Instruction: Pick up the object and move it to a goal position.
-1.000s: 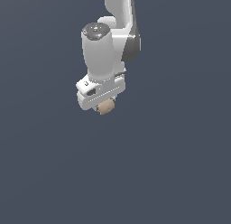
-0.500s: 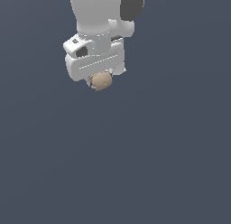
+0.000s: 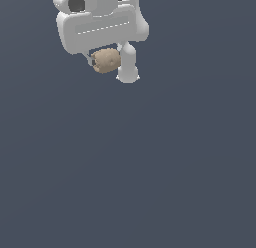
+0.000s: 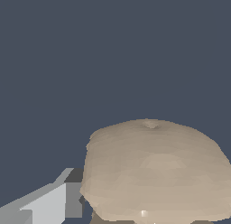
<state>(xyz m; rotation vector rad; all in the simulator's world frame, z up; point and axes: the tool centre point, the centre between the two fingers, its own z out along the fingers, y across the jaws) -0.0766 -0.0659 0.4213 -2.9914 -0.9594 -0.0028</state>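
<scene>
Largest thing I have on screen: the white Panda arm's hand housing (image 3: 102, 23), filling the upper left of the exterior view and running off the top edge. A dark round recess shows on its upper left face, and a thin pale seam line crosses the broad front panel at a slight tilt.

Below the housing, the gripper (image 3: 111, 62) points down. The arm's own white base (image 3: 128, 64) is plain behind the load on the right side, thick and rounded, reaching lower than the load itself. The right finger is mostly hidden; I see the left one, light grey with a dark pad, at the load's left edge.

The jaws are spread wide around the potato-like object (image 3: 106, 60), which sits pinched between them just under the housing, with the arm's white base behind it on the right. It hangs in the upper left of the exterior view, well clear of anything beneath; I see no bench, only flat slate-blue backdrop all round.

Wrist view: the object (image 4: 155, 173) fills the lower right of the frame, tan-beige, matte, lumpy dome with a small dimple at its crest. A white and grey finger (image 4: 49, 203) touches its lower left flank. The other finger is out of sight there.
</scene>
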